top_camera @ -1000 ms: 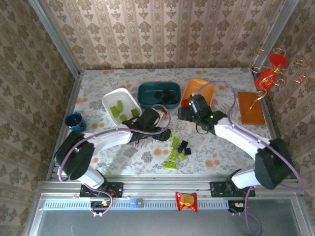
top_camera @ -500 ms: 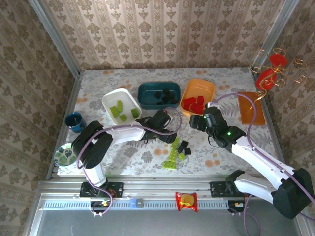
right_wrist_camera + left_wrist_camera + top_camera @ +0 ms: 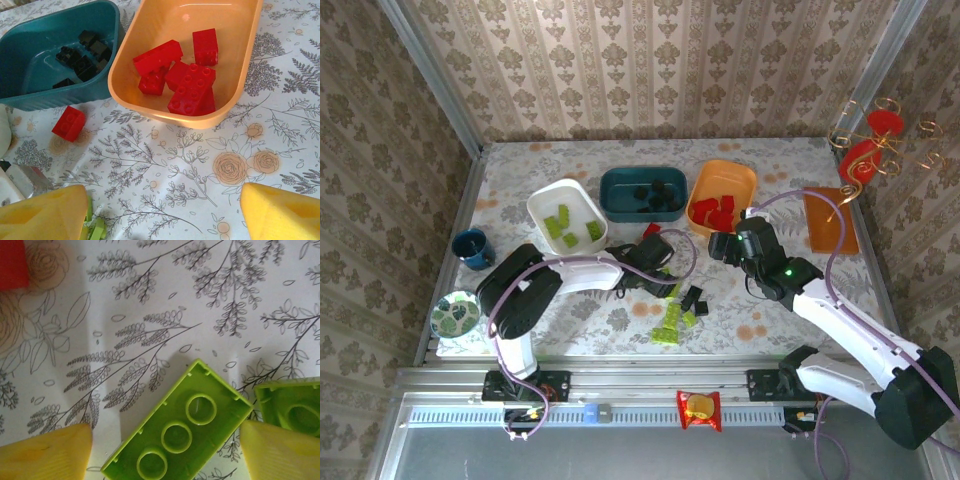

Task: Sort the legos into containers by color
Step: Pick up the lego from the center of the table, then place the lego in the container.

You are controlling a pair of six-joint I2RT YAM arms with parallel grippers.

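Observation:
Three containers stand in a row at the back. The white tray (image 3: 565, 213) holds green legos, the teal tray (image 3: 642, 192) black ones, and the orange tray (image 3: 722, 197) red ones (image 3: 187, 75). My left gripper (image 3: 665, 282) is low over the loose pile, open. Its yellow fingers (image 3: 45, 452) straddle an upside-down lime green brick (image 3: 177, 435), with a small gap on the left. A second green brick (image 3: 292, 410) lies just to the right. My right gripper (image 3: 162, 215) hovers open and empty near the orange tray. A loose red brick (image 3: 69, 123) lies beside the teal tray (image 3: 45, 55).
Loose green legos (image 3: 668, 322) and two black ones (image 3: 696, 297) lie mid-table. A blue cup (image 3: 472, 247) and a patterned plate (image 3: 455, 313) are at the left, and a brown slab (image 3: 830, 220) at the right. The snack packet (image 3: 698, 408) lies on the front rail.
My left gripper has reached further right to the loose green bricks, and its jaws have narrowed around one. My right gripper pulled back from the orange tray, then held still.

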